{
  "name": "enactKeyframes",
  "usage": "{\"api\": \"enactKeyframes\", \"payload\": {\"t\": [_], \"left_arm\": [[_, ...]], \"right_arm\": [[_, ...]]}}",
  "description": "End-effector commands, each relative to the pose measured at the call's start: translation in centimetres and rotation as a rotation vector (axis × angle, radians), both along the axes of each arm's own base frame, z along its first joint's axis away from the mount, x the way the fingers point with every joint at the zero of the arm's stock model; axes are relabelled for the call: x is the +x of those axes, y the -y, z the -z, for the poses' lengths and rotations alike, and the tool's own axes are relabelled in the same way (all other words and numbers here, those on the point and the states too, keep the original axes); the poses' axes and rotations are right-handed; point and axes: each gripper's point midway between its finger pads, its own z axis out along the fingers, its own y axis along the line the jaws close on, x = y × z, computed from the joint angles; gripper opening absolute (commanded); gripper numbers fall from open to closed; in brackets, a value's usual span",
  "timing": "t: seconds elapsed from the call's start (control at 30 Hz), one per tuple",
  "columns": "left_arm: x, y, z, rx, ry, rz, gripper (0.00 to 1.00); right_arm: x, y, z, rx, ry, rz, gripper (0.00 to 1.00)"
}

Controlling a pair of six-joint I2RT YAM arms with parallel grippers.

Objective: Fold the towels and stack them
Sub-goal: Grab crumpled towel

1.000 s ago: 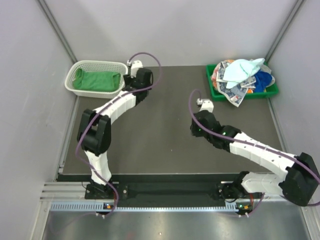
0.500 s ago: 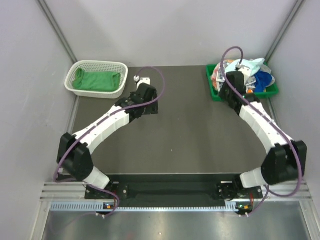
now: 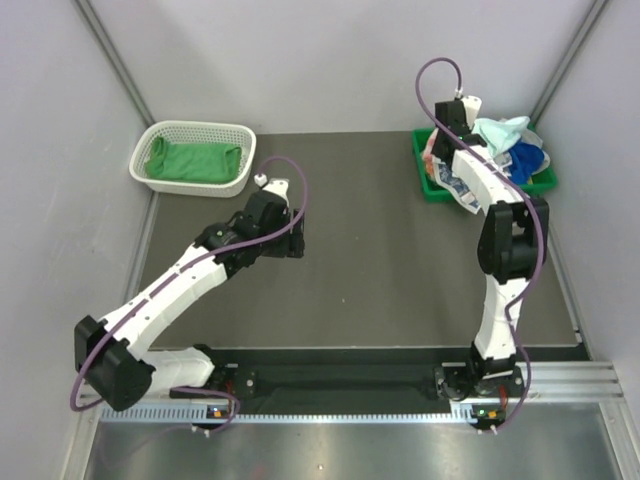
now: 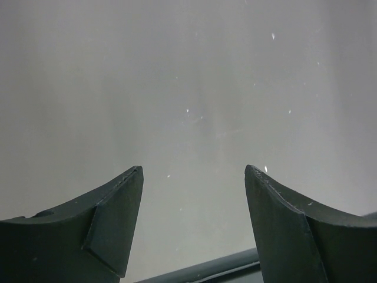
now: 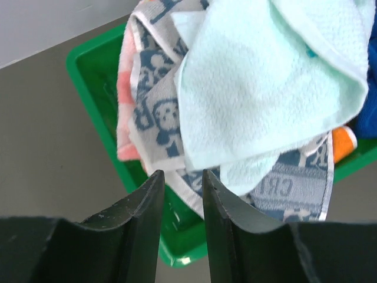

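Note:
A heap of towels fills the green tray (image 3: pixel 421 165) at the back right. A pale mint towel (image 3: pixel 495 133) (image 5: pixel 265 76) lies on top. Under it are a white towel with grey-blue squares (image 5: pixel 153 112), an orange-pink one (image 5: pixel 125 118) and a royal blue one (image 3: pixel 528 158). A bright green towel (image 3: pixel 195 160) lies in the white mesh basket (image 3: pixel 190 128). My right gripper (image 3: pixel 450 135) (image 5: pixel 181 174) hangs over the tray's left corner, open a narrow gap, with nothing between the fingers. My left gripper (image 3: pixel 287 238) (image 4: pixel 193 168) stands wide open over bare table.
The dark table mat (image 3: pixel 370 260) spans the space between basket and tray. Grey walls close in the back and both sides. The right arm's elbow (image 3: pixel 510 240) stands over the mat's right part.
My right arm swung from mid-table up to the tray at the back right. My left arm pulled back from the basket toward the mat's left middle.

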Motion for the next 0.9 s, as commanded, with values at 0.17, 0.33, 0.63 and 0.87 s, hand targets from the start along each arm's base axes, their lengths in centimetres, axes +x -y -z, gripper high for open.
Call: {"api": "enactKeyframes", "payload": {"t": [0.17,0.33,0.63,0.87], "left_arm": [[-1.6,-0.6,0.8,0.006,-0.003,0.053,0.75],[-1.5,-0.8,0.9,0.015,0.007,0.048,0.74],[-1.6,-1.1,1.6,0.022,0.009,0.044,0.74],[-1.6,-1.1,1.6,0.020,0.014,0.038,0.74]], "right_arm": [[3.5,2.4,-0.8,-0.097,0.012,0.015,0.35],[3.6,2.7,0.9,-0.127,-0.025,0.020,0.35],[3.1,3.0,1.7,-0.137,-0.039,0.026,0.30],[2.5,3.2,-2.1,-0.137,0.022,0.023,0.10]]}}
